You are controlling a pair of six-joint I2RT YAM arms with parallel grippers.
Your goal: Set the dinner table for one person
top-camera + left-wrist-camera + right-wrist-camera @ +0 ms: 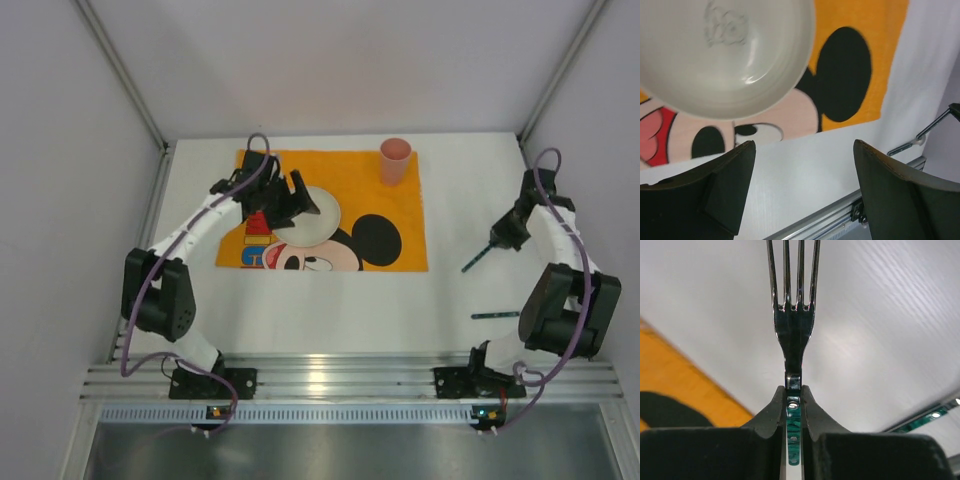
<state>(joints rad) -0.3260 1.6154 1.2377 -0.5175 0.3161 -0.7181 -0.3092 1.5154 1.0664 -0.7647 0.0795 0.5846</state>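
Note:
The white dinner table [330,310] carries an orange cartoon-mouse placemat [400,215]. A white plate [322,215] lies on the placemat, and it also shows in the left wrist view [725,55]. My left gripper [297,198] is open and empty over the plate's left side; nothing lies between its fingers [735,185]. My right gripper [503,233] hovers over the table's right side, shut on the green handle of a fork [476,260]. The fork's tines [792,270] point away from the gripper [793,390].
A pink cup [395,160] stands at the placemat's far right corner. A second green-handled utensil [495,315] lies on the table near the right arm's base, also seen in the right wrist view [925,420]. The silver rail [330,375] runs along the near edge.

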